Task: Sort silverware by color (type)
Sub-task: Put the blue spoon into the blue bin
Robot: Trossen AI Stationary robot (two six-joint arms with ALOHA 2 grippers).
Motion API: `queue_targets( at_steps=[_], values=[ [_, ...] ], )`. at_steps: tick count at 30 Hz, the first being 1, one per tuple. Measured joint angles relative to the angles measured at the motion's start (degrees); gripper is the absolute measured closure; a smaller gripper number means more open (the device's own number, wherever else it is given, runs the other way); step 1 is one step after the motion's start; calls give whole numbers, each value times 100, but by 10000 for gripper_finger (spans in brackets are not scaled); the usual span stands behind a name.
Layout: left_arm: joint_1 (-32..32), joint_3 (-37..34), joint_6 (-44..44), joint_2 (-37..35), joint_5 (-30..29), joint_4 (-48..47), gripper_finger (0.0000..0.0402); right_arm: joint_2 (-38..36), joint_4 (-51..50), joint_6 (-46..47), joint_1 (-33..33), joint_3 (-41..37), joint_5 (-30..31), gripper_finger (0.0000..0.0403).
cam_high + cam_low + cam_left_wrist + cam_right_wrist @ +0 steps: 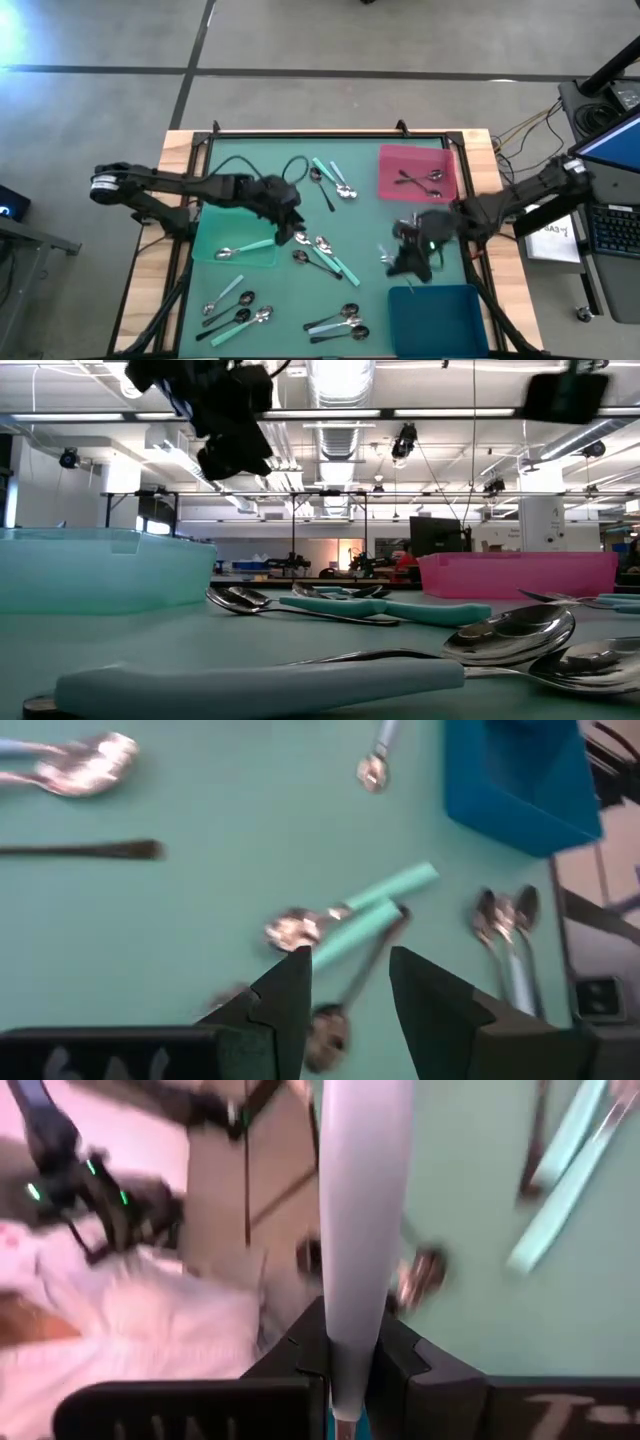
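1. Right gripper [350, 1370] has its jaws clenched on a pale blue spoon [362, 1200], held above the desk [370, 215] close to the blue bin [437, 318].
2. I'd carry it fully over the bin before letting go, and release low so it doesn't bounce out.
3. Left gripper [348, 995] hangs with jaws released; a teal spoon [345, 912] and a dark spoon [350, 990] lie just ahead of them.
4. Those two cross, so I'd pinch the teal handle at its free end.

green-topped table [370, 215] with scattered spoons [322, 250], three coloured trays [415, 170]
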Motion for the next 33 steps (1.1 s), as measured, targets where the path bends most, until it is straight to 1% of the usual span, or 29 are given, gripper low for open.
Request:
queue_targets(
  at_steps=[2, 5, 9, 12, 15, 19, 21, 23, 27, 30, 33],
  values=[
    [-319, 0, -198, -9, -146, -49, 279, 103, -12, 226, 492, 0, 122, 381],
    [-745, -2, -539, -28, -138, -122, 279, 282, -61, 545, 1137, 0, 244, 381],
    [-1267, -2, -1031, -33, -89, -441, 279, 589, -195, 1060, 1745, 0, 260, 381],
    [-1598, -2, -1438, -33, 71, -840, 279, 804, -533, 1472, 1970, 0, 185, 381],
    [-1876, -1, -2048, -33, 375, -1290, 279, 1034, -1097, 1831, 2083, 0, -90, 381],
    [-2301, 0, -2909, -33, 516, -1806, 279, 1337, -1734, 1917, 2132, -2, -531, 381],
    [-2513, 0, -3317, -33, 521, -2076, 279, 1462, -1891, 1914, 2130, -2, -569, 379],
    [-2731, 0, -3743, -33, 530, -2331, 279, 1565, -1938, 1906, 2128, -2, -568, 363],
    [-3172, 0, -4548, -33, 562, -2613, 279, 1657, -1936, 1657, 2128, -2, -573, 304],
    [-3490, 0, -4958, -33, 563, -2634, 279, 1640, -1934, 1614, 2125, -2, -573, 268],
    [-3740, -2, -5239, -22, 459, -2650, 279, 1548, -1930, 1624, 2125, -2, -583, 246]
  ],
)
